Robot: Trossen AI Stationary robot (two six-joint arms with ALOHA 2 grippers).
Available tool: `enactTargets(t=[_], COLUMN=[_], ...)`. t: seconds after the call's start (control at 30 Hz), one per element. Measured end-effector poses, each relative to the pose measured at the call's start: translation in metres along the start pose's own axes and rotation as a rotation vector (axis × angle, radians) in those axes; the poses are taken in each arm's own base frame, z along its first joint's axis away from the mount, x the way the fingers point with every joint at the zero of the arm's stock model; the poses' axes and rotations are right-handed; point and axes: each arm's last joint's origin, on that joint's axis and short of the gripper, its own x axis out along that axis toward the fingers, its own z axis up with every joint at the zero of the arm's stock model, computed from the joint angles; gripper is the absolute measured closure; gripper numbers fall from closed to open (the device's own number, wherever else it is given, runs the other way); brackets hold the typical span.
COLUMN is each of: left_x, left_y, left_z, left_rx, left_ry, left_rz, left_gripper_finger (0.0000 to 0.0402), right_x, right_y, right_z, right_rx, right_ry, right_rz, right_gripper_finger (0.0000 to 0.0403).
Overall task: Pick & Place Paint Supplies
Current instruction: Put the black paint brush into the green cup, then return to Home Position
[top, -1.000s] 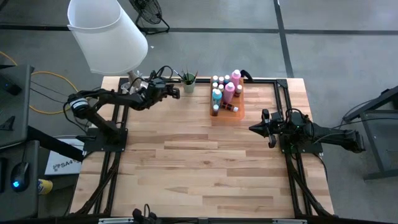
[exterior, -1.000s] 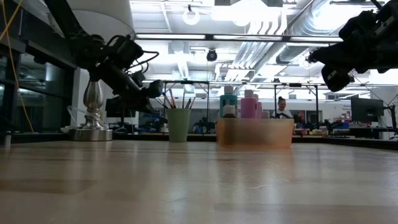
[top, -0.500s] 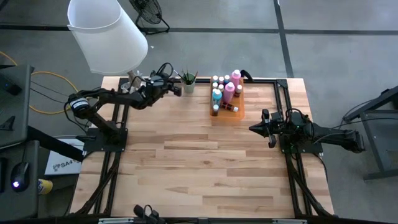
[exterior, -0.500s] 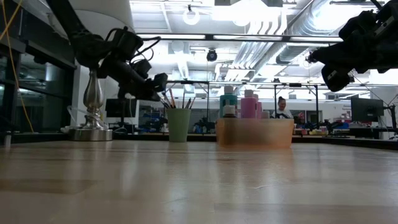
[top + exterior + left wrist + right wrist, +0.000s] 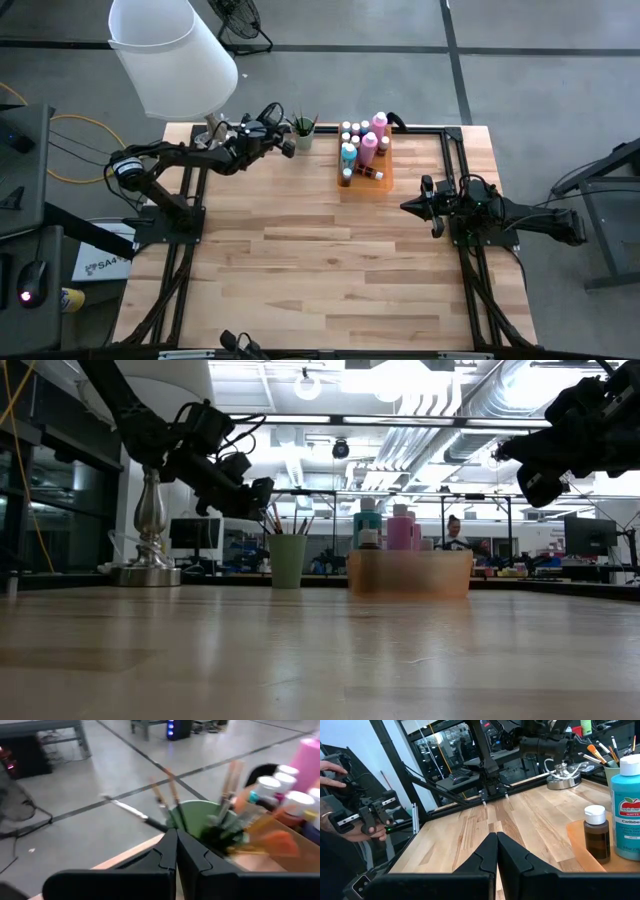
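My left gripper (image 5: 288, 146) hovers at the far edge, just left of a green cup (image 5: 303, 134) that holds several brushes, and it is shut on nothing. An orange tray (image 5: 384, 180) right of the cup carries several pale-capped bottles: a teal one (image 5: 348, 152), a pink one (image 5: 369, 146) and a brown one (image 5: 596, 839). My right gripper (image 5: 404, 207) is shut on nothing and waits in the air over the table's right side, nearer than the tray. My left gripper pinches nothing between the ends of its two fingers. One brush sticks out sideways from the cup, with its silver ferrule and pale tip (image 5: 107, 798) pointing away from the cup. It rests in the cup.
A lamp with a large white shade (image 5: 170, 55) stands on a silver base (image 5: 147, 572) at the far left corner, close behind my left arm. Bare wood fills the middle and near part of the table (image 5: 320, 270). A person's hands (image 5: 342, 775) hold a device beyond the table.
My left gripper has moved toward the green cup, to the right and toward the far edge, and has risen a little. It has stayed shut.
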Motion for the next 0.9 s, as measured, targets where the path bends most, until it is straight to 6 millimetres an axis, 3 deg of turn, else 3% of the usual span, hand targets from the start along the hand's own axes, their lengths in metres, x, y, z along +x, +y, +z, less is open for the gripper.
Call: enactTargets(t=[0.13, 0.33, 0.63, 0.9], left_x=[-0.002, -0.006, -0.014, -0.044], left_y=[-0.003, -0.019, -0.030, -0.038], left_z=[0.003, 0.010, 0.011, 0.048], left_rx=[-0.017, 0.120, 0.155, 0.266], left_ry=[-0.028, -0.056, -0.083, -0.241], left_rz=[0.010, -0.085, -0.021, -0.123], left_gripper_finger=[0.0401, 0.0401, 0.0401, 0.0401], right_x=[0.000, 0.000, 0.000, 0.000], right_y=[0.000, 0.000, 0.000, 0.000], right_z=[0.000, 0.000, 0.000, 0.000], right_rx=[0.000, 0.000, 0.000, 0.000], right_ry=[0.000, 0.000, 0.000, 0.000], right_rz=[0.000, 0.000, 0.000, 0.000], right_gripper_finger=[0.0401, 0.0401, 0.0401, 0.0401])
